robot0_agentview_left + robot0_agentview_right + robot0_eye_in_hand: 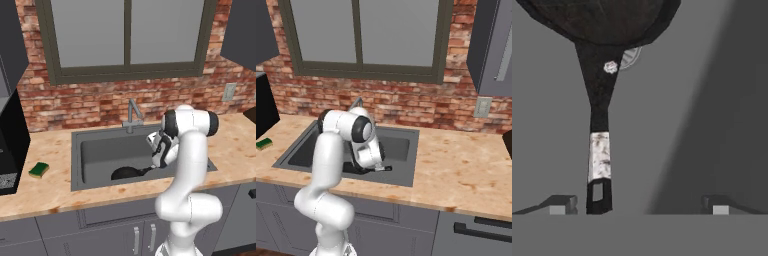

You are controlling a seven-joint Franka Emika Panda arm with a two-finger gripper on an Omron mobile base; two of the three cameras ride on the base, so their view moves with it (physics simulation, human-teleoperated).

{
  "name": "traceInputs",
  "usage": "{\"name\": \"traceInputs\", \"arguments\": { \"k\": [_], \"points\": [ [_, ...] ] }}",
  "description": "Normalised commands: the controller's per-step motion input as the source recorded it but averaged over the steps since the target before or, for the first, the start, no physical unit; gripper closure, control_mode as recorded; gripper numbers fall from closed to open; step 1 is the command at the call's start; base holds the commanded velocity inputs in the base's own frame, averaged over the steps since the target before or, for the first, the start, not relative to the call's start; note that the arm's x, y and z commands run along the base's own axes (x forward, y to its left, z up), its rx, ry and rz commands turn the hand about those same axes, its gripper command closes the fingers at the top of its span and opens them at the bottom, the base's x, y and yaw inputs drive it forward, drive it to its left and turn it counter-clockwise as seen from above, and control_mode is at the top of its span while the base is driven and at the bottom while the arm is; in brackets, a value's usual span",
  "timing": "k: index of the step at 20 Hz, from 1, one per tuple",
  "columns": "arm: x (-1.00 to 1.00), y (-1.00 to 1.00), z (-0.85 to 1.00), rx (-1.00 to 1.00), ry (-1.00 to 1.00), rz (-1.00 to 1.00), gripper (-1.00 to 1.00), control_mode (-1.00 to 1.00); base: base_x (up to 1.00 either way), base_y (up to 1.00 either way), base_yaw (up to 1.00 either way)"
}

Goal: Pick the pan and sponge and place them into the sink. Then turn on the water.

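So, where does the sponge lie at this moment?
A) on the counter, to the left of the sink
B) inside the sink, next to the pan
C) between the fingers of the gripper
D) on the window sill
A: the sponge lies on the counter left of the sink, while the pan is already in the basin.
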Motion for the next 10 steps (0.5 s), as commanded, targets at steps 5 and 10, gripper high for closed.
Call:
{"name": "traceInputs", "arguments": {
  "k": [5, 10],
  "points": [
    [-0.10, 0.00, 0.65, 0.00, -0.01, -0.16, -1.00, -1.00, 0.00, 0.00, 0.00],
    [-0.18, 0.00, 0.65, 0.05, -0.03, -0.21, -1.00, -1.00, 0.00, 0.00, 0.00]
  ]
}}
